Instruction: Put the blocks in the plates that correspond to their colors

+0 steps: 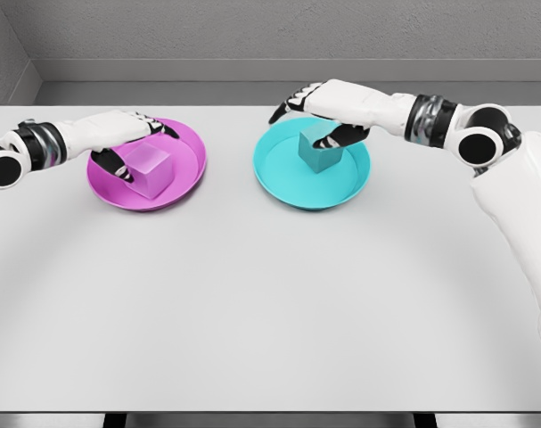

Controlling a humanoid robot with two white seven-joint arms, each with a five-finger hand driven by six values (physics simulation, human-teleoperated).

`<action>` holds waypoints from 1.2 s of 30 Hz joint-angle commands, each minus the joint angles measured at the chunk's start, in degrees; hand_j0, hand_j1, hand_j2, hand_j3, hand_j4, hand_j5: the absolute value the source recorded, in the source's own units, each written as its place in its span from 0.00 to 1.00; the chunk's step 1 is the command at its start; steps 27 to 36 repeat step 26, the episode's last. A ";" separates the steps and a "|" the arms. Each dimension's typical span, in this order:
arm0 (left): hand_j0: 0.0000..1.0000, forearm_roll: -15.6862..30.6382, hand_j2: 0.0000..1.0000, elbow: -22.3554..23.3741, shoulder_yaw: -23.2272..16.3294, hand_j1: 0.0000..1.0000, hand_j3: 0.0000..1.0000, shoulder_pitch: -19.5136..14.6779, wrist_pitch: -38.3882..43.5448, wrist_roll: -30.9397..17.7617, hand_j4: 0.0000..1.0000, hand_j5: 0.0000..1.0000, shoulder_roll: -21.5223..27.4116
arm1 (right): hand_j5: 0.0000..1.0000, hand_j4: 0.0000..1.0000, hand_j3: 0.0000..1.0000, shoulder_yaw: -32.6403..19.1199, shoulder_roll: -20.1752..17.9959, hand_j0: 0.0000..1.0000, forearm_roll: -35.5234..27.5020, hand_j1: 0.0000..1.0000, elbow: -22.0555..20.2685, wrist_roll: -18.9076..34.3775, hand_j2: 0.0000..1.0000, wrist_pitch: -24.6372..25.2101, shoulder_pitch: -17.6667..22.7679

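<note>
Blocks sit in matching plates near the table's [252,294] far edge: the magenta block [148,170] in the magenta plate [183,183] toward the far left corner, the cyan block [319,152] in the cyan plate [283,183] beside it. The left robot hand [123,143] is open over the magenta block. The right robot hand [328,111] is over the cyan block, fingers stretched out past it.

No text, label, brand, number or sign can be read anywhere: none is seen on the surfaces beneath or beside either hand, and none is carried by the white arm casings themselves
</note>
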 commanded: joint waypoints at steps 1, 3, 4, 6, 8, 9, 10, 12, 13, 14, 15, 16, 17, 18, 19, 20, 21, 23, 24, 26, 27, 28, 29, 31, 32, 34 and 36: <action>1.00 0.38 1.00 -0.10 0.51 1.00 1.00 -0.09 0.01 0.03 1.00 1.00 0.18 | 0.97 0.97 0.97 -0.98 -0.36 0.97 -0.41 0.97 0.09 -0.03 0.97 0.18 0.00; 1.00 0.56 1.00 -0.45 1.48 1.00 1.00 -0.26 -0.61 0.03 1.00 1.00 0.71 | 0.98 0.98 0.98 -3.44 -1.14 0.98 -0.49 0.98 0.00 -0.03 0.98 0.18 0.35; 1.00 0.56 1.00 -0.45 1.74 1.00 1.00 -0.35 -0.61 0.03 1.00 1.00 0.80 | 1.00 1.00 1.00 -4.59 -1.85 1.00 -0.50 1.00 0.00 -0.03 1.00 0.18 0.53; 1.00 0.82 1.00 -0.98 2.18 1.00 1.00 -0.35 -0.96 0.21 1.00 1.00 2.11 | 1.00 1.00 1.00 -8.63 -4.66 1.00 -0.94 1.00 -0.18 -0.03 1.00 0.18 1.23; 1.00 6.26 1.00 -2.21 2.97 1.00 1.00 -0.26 -8.42 0.21 1.00 1.00 7.47 | 1.00 1.00 1.00 -14.43 -6.77 1.00 -1.20 1.00 -0.18 -0.03 1.00 0.18 3.95; 1.00 9.87 1.00 -2.21 2.97 1.00 1.00 -0.09 -11.88 0.30 1.00 1.00 11.16 | 1.00 1.00 1.00 -16.37 -8.26 1.00 -1.20 1.00 -0.18 -0.03 1.00 0.18 5.71; 1.00 11.28 1.00 -2.12 3.06 1.00 1.00 0.09 -11.88 0.30 1.00 1.00 13.89 | 1.00 1.00 1.00 -16.46 -9.58 1.00 -1.20 1.00 -0.18 -0.03 1.00 0.18 6.59; 1.00 11.54 1.00 -1.24 3.32 1.00 1.00 1.67 -11.88 0.21 1.00 1.00 18.11 | 1.00 1.00 1.00 -16.63 -11.52 1.00 -1.20 1.00 -0.09 -0.03 1.00 0.18 8.44; 1.00 11.63 1.00 -0.36 3.41 1.00 1.00 1.93 -11.88 0.21 1.00 1.00 18.64 | 1.00 1.00 1.00 -17.95 -12.05 1.00 -1.20 1.00 -0.18 -0.03 1.00 0.18 8.61; 1.00 11.63 1.00 1.13 3.41 1.00 1.00 2.89 -11.88 0.21 1.00 1.00 18.64 | 1.00 1.00 1.00 -18.74 -12.05 1.00 -1.20 1.00 -0.18 -0.03 1.00 0.18 8.70; 1.00 11.63 1.00 1.48 3.32 1.00 1.00 3.25 -11.88 0.21 1.00 1.00 18.64 | 1.00 1.00 1.00 -18.83 -12.05 1.00 -1.20 1.00 -0.18 -0.03 1.00 0.18 8.70; 1.00 11.63 1.00 1.57 3.41 1.00 1.00 3.60 -11.88 0.21 1.00 1.00 18.73 | 1.00 1.00 1.00 -18.83 -12.05 1.00 -1.20 1.00 -0.18 -0.03 1.00 0.18 8.70; 1.00 11.63 1.00 1.57 3.32 1.00 1.00 3.69 -11.88 0.21 1.00 1.00 18.64 | 1.00 1.00 1.00 -18.83 -12.13 1.00 -1.20 1.00 -0.18 -0.03 1.00 0.18 9.05; 1.00 11.63 1.00 1.57 3.32 1.00 1.00 3.69 -11.88 0.21 1.00 1.00 18.47 | 1.00 1.00 1.00 -18.74 -12.05 1.00 -1.20 1.00 -0.18 -0.03 1.00 0.18 9.14; 1.00 11.63 1.00 1.57 3.32 1.00 1.00 3.96 -11.88 0.21 1.00 1.00 18.47 | 1.00 1.00 1.00 -18.74 -12.05 1.00 -1.20 1.00 -0.18 -0.03 1.00 0.18 9.40; 1.00 11.63 1.00 1.49 3.41 1.00 1.00 3.96 -11.88 0.21 1.00 1.00 18.55 | 1.00 1.00 1.00 -18.74 -12.05 1.00 -1.20 1.00 -0.18 -0.03 1.00 0.18 9.49; 1.00 11.63 1.00 1.48 3.41 1.00 1.00 3.96 -11.88 0.21 1.00 1.00 18.55 | 1.00 1.00 1.00 -18.74 -12.05 1.00 -1.20 1.00 -0.18 -0.03 1.00 0.18 9.40; 1.00 11.63 1.00 1.48 3.41 1.00 1.00 3.96 -11.88 0.21 1.00 1.00 18.55 | 1.00 1.00 1.00 -18.65 -12.05 1.00 -1.11 1.00 -0.18 -0.03 1.00 0.18 9.41; 1.00 11.63 1.00 1.48 3.32 1.00 1.00 3.96 -11.88 0.21 1.00 1.00 18.55 | 1.00 1.00 1.00 -18.65 -12.05 1.00 -1.11 1.00 -0.18 -0.03 1.00 0.18 9.40; 1.00 11.63 1.00 1.57 3.32 1.00 1.00 3.96 -11.88 0.21 1.00 1.00 18.55 | 1.00 1.00 1.00 -18.74 -12.13 1.00 -1.11 1.00 -0.18 -0.03 1.00 0.18 9.40; 1.00 11.63 1.00 1.57 3.32 1.00 1.00 3.96 -11.88 0.21 1.00 1.00 18.55 | 1.00 1.00 1.00 -18.74 -12.13 1.00 -1.11 1.00 -0.18 -0.03 1.00 0.18 9.40; 1.00 11.63 1.00 1.57 3.32 1.00 1.00 3.96 -11.88 0.21 1.00 1.00 18.55 | 1.00 1.00 1.00 -18.74 -12.13 1.00 -1.11 1.00 -0.18 -0.03 1.00 0.18 9.40; 1.00 11.63 1.00 1.57 3.32 1.00 1.00 3.96 -11.88 0.21 1.00 1.00 18.55 | 1.00 1.00 1.00 -18.74 -12.13 1.00 -1.11 1.00 -0.18 -0.03 1.00 0.18 9.40; 1.00 11.63 1.00 1.57 3.32 1.00 1.00 3.96 -11.88 0.21 1.00 1.00 18.55 | 1.00 1.00 1.00 -18.74 -12.13 1.00 -1.11 1.00 -0.18 -0.03 1.00 0.18 9.40; 1.00 11.63 1.00 1.57 3.32 1.00 1.00 3.96 -11.88 0.21 1.00 1.00 18.55 | 1.00 1.00 1.00 -18.74 -12.13 1.00 -1.11 1.00 -0.18 -0.03 1.00 0.18 9.40; 1.00 11.63 1.00 1.57 3.32 1.00 1.00 3.96 -11.88 0.21 1.00 1.00 18.55 | 1.00 1.00 1.00 -18.74 -12.13 1.00 -1.11 1.00 -0.18 -0.03 1.00 0.18 9.40; 1.00 11.63 1.00 1.57 3.32 1.00 1.00 3.96 -11.88 0.21 1.00 1.00 18.55 | 1.00 1.00 1.00 -18.74 -12.13 1.00 -1.11 1.00 -0.18 -0.03 1.00 0.18 9.40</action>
